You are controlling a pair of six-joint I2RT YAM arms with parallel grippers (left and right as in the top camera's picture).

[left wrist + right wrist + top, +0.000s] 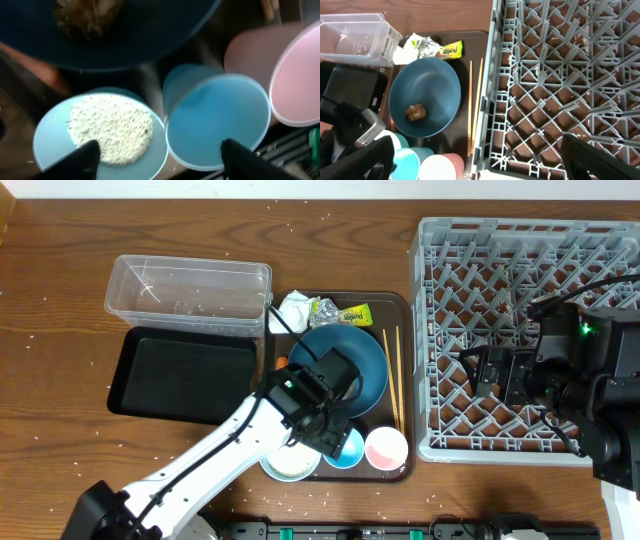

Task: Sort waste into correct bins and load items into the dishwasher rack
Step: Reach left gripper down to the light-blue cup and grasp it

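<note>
Your left gripper (pixel 162 162) hangs with its fingers spread wide just above the small light-blue plastic cup (pixel 215 122). That cup sits on the dark-brown serving tray (pixel 400 312), between the pale round bowl (pixel 45 145) holding white rice (pixel 110 127) and the small pink cup (pixel 295 75). Your right gripper (pixel 485 162) is also spread, gripping nothing, over the large grey lattice dishwasher rack (pixel 560 75).

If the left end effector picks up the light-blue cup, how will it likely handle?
The light-blue cup looks like thin-walled plastic and is empty, so it is probably light and rigid. Its smooth, round side may slip or rotate in a grip. It stands close to the pink cup and rice bowl, so nudging it could shove those.
</note>
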